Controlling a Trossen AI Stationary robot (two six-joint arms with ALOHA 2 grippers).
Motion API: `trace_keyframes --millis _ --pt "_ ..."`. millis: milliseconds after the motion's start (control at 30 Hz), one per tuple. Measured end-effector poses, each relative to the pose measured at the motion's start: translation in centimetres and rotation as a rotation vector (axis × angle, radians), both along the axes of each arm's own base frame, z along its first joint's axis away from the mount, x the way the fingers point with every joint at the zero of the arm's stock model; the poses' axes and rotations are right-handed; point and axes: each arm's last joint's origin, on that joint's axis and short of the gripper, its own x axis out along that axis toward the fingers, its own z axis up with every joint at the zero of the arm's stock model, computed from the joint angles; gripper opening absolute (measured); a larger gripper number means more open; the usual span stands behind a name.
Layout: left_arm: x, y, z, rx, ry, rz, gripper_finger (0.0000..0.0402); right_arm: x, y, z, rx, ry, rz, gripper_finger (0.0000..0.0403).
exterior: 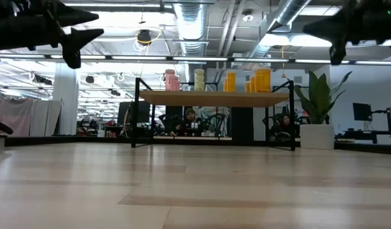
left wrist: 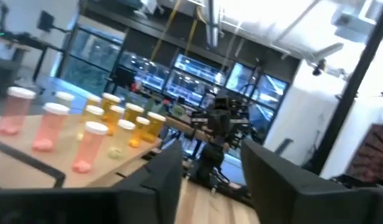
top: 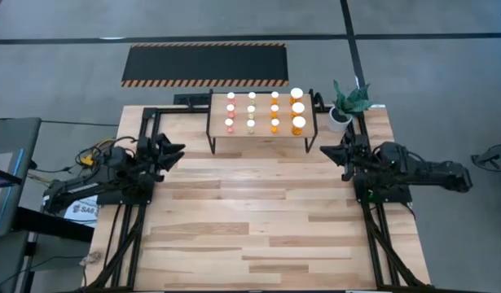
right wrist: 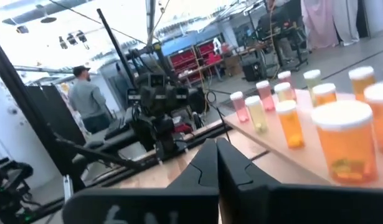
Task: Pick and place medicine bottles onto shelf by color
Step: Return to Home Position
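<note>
All twelve medicine bottles (top: pixel 252 96) stand upright on the shelf (top: pixel 262 134), and none is between either pair of jaws. The left jaws are released with a clear gap between them and hang empty above the table (top: pixel 258 228), off the shelf's left end on the arms' side. The right jaws are clenched together on nothing and hang off the shelf's right end, both pairs well apart from the bottles. The shelf holds four columns of three sorted by colour: pink bottles (top: pixel 230 109) at its left end, then pale yellow-green bottles (top: pixel 251 124), then small orange bottles (top: pixel 274 108), and larger orange bottles (top: pixel 298 107) at its right end, near the potted plant (top: pixel 348 102).
</note>
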Motion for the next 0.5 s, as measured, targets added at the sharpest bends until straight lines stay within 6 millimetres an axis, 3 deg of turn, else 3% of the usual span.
trace_keyframes --millis 300,500 --pt "0.2 -0.3 -0.6 0.050 0.074 -0.106 0.0013 -0.8 0.1 -3.7 0.051 0.009 0.006 0.0003" --pt "0.4 -0.2 -1.7 0.024 0.115 -0.111 0.0003 -0.3 0.0 -5.6 0.058 0.079 0.010 0.0002"
